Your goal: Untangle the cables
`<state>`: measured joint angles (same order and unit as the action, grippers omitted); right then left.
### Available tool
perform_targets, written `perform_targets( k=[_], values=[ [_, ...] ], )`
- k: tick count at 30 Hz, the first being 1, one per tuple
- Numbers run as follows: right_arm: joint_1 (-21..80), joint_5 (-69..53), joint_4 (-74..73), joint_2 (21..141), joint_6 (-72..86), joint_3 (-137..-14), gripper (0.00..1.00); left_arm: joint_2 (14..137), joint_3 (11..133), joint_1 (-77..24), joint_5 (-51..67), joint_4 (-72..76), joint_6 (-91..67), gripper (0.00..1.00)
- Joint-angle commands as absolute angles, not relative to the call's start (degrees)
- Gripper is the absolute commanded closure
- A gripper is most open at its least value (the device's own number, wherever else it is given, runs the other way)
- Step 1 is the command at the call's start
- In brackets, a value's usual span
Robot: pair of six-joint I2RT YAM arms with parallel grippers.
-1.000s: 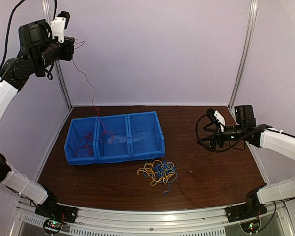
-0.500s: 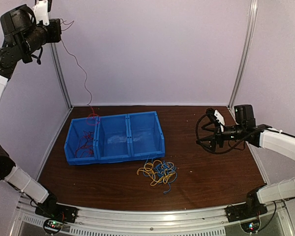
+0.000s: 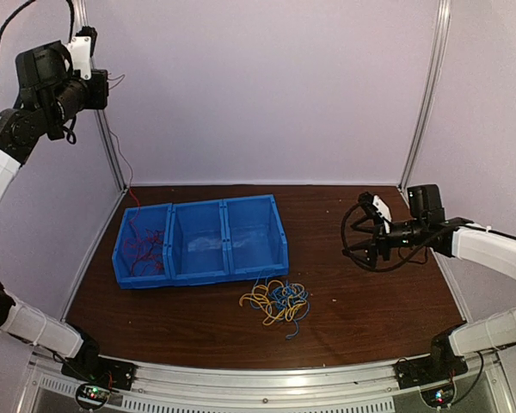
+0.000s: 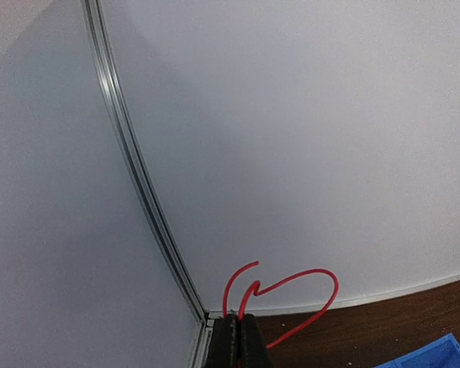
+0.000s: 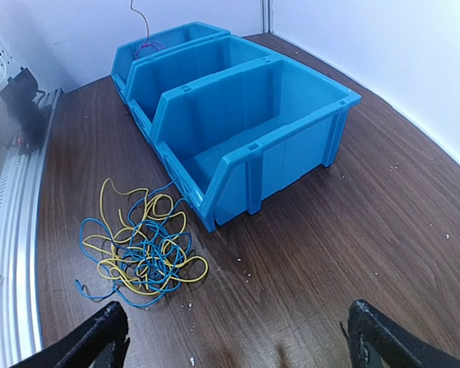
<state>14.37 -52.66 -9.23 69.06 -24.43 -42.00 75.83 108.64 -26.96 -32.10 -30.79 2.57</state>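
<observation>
My left gripper (image 3: 103,86) is raised high at the back left corner, shut on the end of a red cable (image 4: 310,297). Its closed fingers show at the bottom of the left wrist view (image 4: 238,343). The red cable hangs down thinly along the corner post (image 3: 120,163) into the left compartment, where red cables lie in a pile (image 3: 144,247). A knot of yellow and blue cables (image 3: 276,302) lies on the table in front of the bins and also shows in the right wrist view (image 5: 138,249). My right gripper (image 3: 371,247) is open and empty, low over the table on the right, apart from the knot (image 5: 238,345).
A blue three-compartment bin (image 3: 228,206) stands on the brown table left of centre, its right end nearest my right gripper (image 5: 253,165). The middle and right compartments look empty. Purple walls and metal corner posts (image 4: 130,153) enclose the table. A thick black cable loops at the right wrist (image 3: 354,232).
My left arm swung left with the red cable. The cable's lower end came out of the middle compartment and now hangs into the left one. The right arm barely moved.
</observation>
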Motion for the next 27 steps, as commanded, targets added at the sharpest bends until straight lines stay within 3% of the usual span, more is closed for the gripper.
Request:
perform_targets(
  k=[1, 19, 27],
  values=[
    [14.2, -54.0, -9.7, 69.0, -25.5, -41.8, 0.00, 73.2, 98.9, -23.9, -29.0, -27.9, -2.7, 1.00],
    [14.2, -54.1, -11.6, 70.0, -28.2, -42.0, 0.00, 64.2, 67.9, -22.8, -21.9, -30.9, -14.2, 1.00],
    [14.3, -55.2, -13.5, 71.8, -29.2, -43.2, 0.00, 64.8, 63.9, -22.8, -17.2, -33.2, -17.2, 1.00]
  ],
)
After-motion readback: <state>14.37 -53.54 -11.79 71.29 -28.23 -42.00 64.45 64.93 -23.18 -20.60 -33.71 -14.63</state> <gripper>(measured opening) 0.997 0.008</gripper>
